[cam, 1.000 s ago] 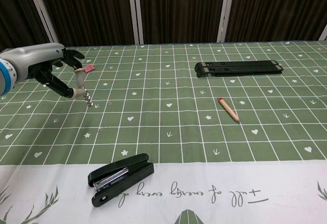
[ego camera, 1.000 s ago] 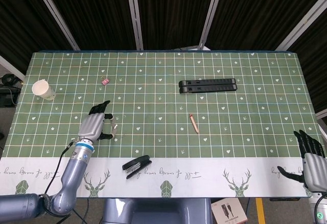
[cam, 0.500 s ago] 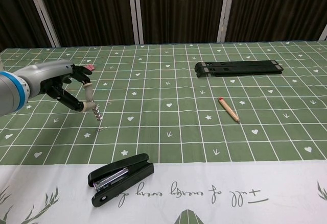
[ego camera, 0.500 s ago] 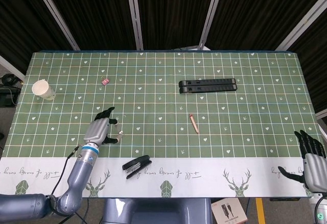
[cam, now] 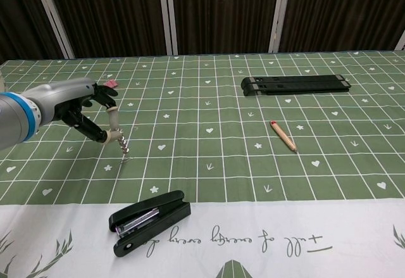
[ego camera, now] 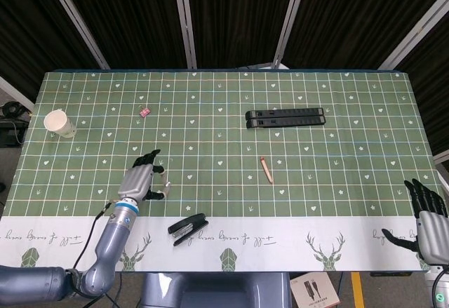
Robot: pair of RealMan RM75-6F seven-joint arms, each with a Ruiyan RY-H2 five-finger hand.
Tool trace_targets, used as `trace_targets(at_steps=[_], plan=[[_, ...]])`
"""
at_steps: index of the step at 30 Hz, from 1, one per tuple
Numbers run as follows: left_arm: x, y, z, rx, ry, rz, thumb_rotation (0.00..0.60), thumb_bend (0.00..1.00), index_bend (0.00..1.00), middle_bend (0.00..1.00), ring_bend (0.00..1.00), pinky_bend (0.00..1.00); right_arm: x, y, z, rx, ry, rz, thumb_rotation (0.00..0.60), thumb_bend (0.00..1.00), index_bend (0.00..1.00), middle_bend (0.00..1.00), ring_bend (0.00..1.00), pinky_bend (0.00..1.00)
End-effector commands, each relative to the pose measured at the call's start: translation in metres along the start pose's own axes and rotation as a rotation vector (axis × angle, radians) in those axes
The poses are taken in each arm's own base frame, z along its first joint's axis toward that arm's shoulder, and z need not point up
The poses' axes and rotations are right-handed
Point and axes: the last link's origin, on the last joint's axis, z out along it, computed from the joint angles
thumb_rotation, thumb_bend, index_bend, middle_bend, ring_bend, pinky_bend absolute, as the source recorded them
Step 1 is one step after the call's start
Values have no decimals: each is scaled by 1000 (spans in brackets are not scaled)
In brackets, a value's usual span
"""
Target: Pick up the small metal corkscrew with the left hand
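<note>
My left hand (ego camera: 139, 179) (cam: 81, 108) hovers over the near-left part of the green table and holds the small metal corkscrew (cam: 118, 134) by its pale handle. The metal spiral (cam: 124, 150) hangs down just above the cloth. In the head view the corkscrew (ego camera: 163, 189) shows as a small pale piece at the hand's right edge. My right hand (ego camera: 426, 220) sits at the table's near-right corner, fingers spread, holding nothing.
A black stapler (ego camera: 187, 228) (cam: 149, 220) lies on the white front strip, close to my left hand. A pencil (ego camera: 266, 169) lies mid-table, a black bar (ego camera: 285, 117) behind it. A pink clip (ego camera: 144, 111) and paper cup (ego camera: 59, 123) are at the left.
My left hand has carried the corkscrew nearer and to the right, toward the stapler. The right hand has not moved.
</note>
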Motion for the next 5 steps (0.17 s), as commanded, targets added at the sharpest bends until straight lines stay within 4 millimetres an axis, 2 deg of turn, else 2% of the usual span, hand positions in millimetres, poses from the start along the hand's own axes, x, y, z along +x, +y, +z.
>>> trace_targets(at_steps=[1, 5], plan=[[0, 0, 0, 0, 0, 2, 600, 438, 637, 0, 0, 0, 0, 0, 0, 0, 0, 0, 600, 87, 64, 0, 0, 39], [-1, 0, 1, 1, -4, 9, 600, 439, 637, 0, 0, 0, 0, 0, 0, 0, 1, 1, 600, 87, 64, 0, 0, 39]])
